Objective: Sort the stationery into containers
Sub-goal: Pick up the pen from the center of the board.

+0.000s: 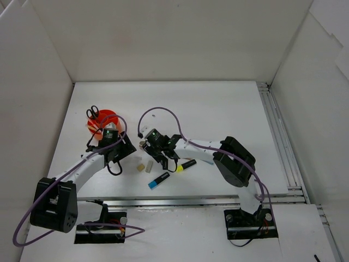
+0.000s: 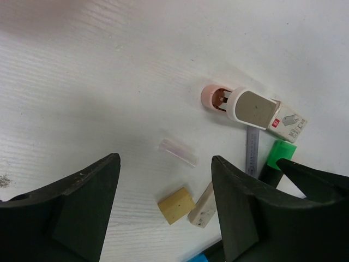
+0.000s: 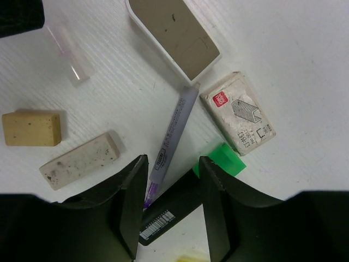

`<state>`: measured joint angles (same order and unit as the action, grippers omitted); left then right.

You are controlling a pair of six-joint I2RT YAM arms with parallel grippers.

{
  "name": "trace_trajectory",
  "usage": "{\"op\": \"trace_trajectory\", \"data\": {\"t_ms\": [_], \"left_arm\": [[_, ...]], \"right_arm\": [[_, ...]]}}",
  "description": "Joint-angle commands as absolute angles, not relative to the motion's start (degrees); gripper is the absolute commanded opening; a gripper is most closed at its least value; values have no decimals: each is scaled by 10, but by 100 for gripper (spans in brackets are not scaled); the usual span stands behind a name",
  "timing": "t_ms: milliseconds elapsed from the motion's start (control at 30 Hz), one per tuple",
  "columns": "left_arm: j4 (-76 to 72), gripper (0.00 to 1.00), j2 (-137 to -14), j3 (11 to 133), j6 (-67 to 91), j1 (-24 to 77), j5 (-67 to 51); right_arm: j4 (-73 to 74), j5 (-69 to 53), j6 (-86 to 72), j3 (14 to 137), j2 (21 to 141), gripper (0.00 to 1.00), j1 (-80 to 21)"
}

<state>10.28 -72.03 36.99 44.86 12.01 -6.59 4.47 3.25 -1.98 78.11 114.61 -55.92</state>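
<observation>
The orange-red holder (image 1: 103,121) stands at the left with black scissors (image 1: 92,112) in it. My left gripper (image 1: 116,162) (image 2: 163,164) is open and empty, above a yellow-beige eraser (image 2: 176,205) and a whitish eraser (image 2: 202,204). My right gripper (image 1: 162,158) (image 3: 173,164) is open, its jaws astride the lilac pen (image 3: 174,136) and the black highlighter with a green end (image 3: 221,159), gripping neither. A yellow-ended highlighter (image 1: 185,165) and a blue-ended one (image 1: 158,180) lie near it.
A white-and-pink mini stapler (image 2: 240,105), a small staples box (image 3: 237,112) and a clear pen cap (image 2: 177,152) lie beside the pen. White walls enclose the table (image 1: 218,109). A metal rail (image 1: 278,136) runs along its right side.
</observation>
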Motion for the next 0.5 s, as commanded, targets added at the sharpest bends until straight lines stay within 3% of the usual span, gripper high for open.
{"op": "trace_trajectory", "data": {"t_ms": [0, 100, 300, 467], "left_arm": [[89, 62, -727, 394, 438, 125, -72], [96, 60, -738, 402, 438, 136, -69], [106, 61, -737, 400, 452, 136, -69], [102, 61, -737, 388, 461, 142, -70]], "right_arm": [[40, 47, -26, 807, 1157, 30, -561], [41, 48, -19, 811, 1162, 23, -562], [42, 45, -17, 817, 1168, 25, -562], [41, 39, -14, 818, 1161, 3, -561]]}}
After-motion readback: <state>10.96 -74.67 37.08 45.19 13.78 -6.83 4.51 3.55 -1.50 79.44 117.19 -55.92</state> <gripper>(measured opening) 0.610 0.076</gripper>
